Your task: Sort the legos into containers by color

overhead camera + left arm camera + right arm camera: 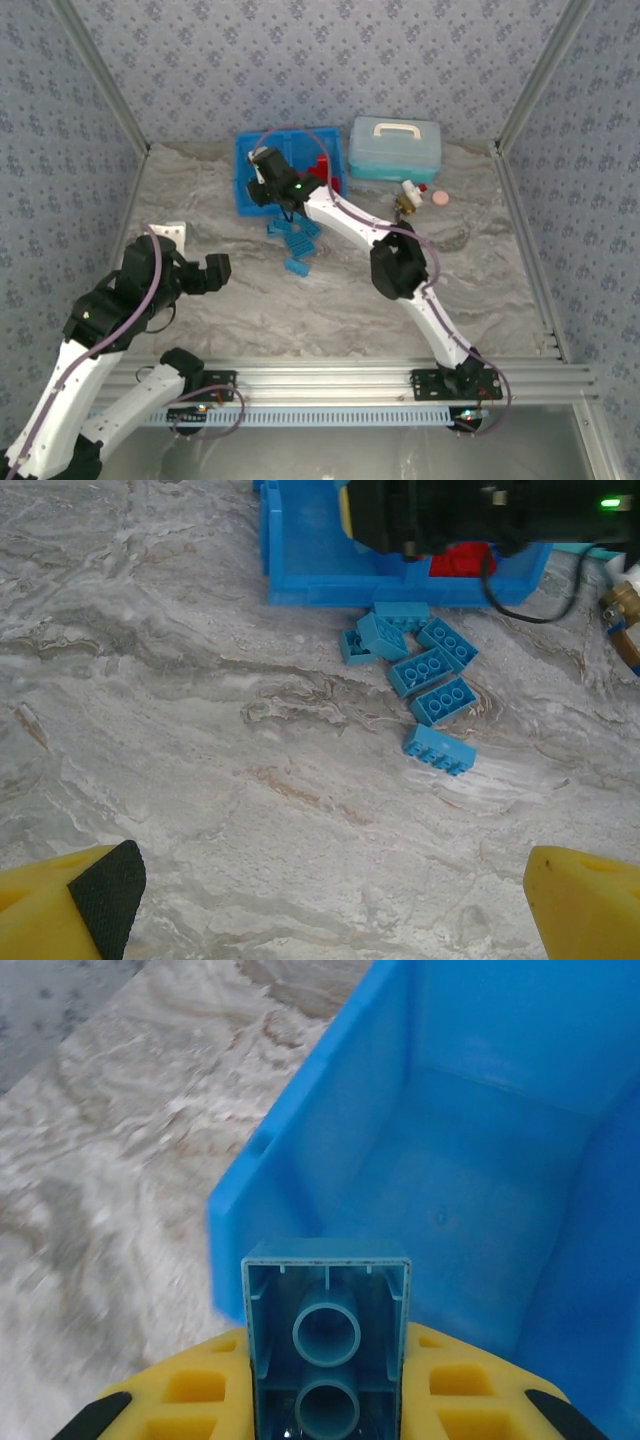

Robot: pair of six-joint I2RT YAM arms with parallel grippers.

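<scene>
At surface (pixel 480 280) far edge, right tool (pixel 325 1415) clamps light blue studded plastic brick (pixel 326 1300) over left compartment of bright blue plastic tray (pixel 330 1150), probably to drop it away from red bricks (pixel 460 560). Idle left tool (pixel 325 900) gapes. Other loose blue bricks (pixel 430 675) hug tray's near wall. No readable writing.

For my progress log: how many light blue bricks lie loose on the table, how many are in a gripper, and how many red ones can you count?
Light blue studded plastic bricks loose on the table: 7
Light blue brick held in the right gripper: 1
Red bricks in the bright blue tray: mostly hidden, uncountable
Total counted: 8
</scene>
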